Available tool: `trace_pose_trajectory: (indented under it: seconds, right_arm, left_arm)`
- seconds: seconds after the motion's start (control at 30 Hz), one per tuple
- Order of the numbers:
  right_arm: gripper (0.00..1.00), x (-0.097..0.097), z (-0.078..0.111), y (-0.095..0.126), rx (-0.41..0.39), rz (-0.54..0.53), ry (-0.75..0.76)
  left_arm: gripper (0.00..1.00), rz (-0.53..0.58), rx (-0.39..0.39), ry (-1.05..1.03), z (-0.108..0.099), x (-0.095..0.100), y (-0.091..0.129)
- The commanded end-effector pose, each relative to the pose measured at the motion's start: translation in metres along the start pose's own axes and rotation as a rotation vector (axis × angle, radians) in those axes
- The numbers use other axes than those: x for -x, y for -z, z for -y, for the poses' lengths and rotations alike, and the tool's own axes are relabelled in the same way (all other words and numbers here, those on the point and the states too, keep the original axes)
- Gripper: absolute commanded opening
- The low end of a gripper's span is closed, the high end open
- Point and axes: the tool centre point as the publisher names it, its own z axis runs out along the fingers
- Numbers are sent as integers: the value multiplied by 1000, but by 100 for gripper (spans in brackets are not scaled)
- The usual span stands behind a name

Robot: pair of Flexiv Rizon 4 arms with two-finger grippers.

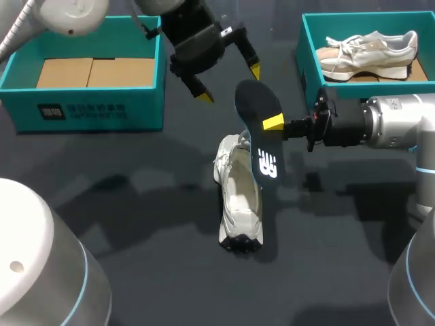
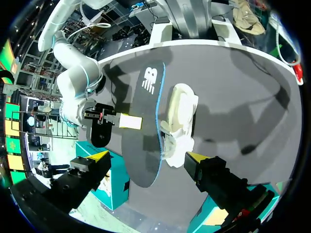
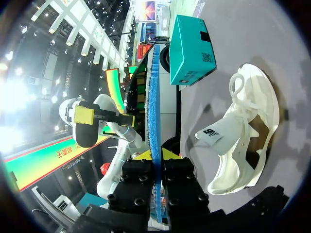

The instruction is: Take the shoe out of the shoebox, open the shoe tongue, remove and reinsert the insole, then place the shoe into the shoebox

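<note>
Shoe (image 1: 239,200) lies on the dark worktop (image 1: 136,204), roughly mid-table, between the two boxes and nearer the robot than either; white upper, loose white laces bunched at the far end, opening turned up so the pale lining shows; from the right wrist view the tongue is folded outward with a dark mark on it, and a brown patch shows inside the opening.

Insole (image 1: 262,144) is out of the shoe and held in the air, just beside and partly over the shoe's right edge; flat, black on its top face with a white logo near the lower end, bright blue along its rim; long axis runs away from the robot, far end higher; cannot tell whether the low end touches the shoe.

Right pincer (image 1: 270,124) comes in from the right and is clamped on the insole at mid-length, one yellow tip on each face.

Left pincer (image 1: 230,83) hangs above the far end of the insole, fingers spread wide, holding nothing.

Left shoebox (image 1: 95,109): teal, lidless, brown card inside; right shoebox (image 1: 307,54): teal, holds a second shoe (image 1: 370,49), white and tan.
</note>
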Motion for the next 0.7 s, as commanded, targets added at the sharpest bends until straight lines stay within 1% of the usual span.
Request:
trace_pose_trajectory:
  seconds: [0.03,0.3,0.33,0.37,0.47,0.5,0.53,0.63,0.67,0.7]
  right_arm:
    - [0,-1,1,0,1,3,-1]
    - [0,-1,1,0,1,3,-1]
    - [0,-1,1,0,1,3,-1]
    - [0,-1,1,0,1,3,-1]
    - [0,-2,2,-2,3,-3,7]
    - [0,-3,2,-4,4,-6,11]
    - [0,-4,2,-5,5,-12,18]
    - [0,-6,5,-8,11,-60,31]
    - [0,-7,6,-8,6,-93,38]
    - [0,-8,8,-8,6,-100,40]
  left_arm:
    - [100,348,7,-8,5,-11,0]
    - [100,348,7,-8,5,-11,0]
    - [100,354,1,5,5,-12,-4]
    - [100,386,-22,8,6,-13,-6]
    - [100,445,14,30,6,-18,-15]
    - [100,457,34,39,5,-19,-18]
    - [100,465,38,33,5,-21,-20]
    - [100,550,76,42,6,-27,-23]
    - [100,601,69,43,5,-30,-22]
    - [100,627,50,47,4,-33,-21]
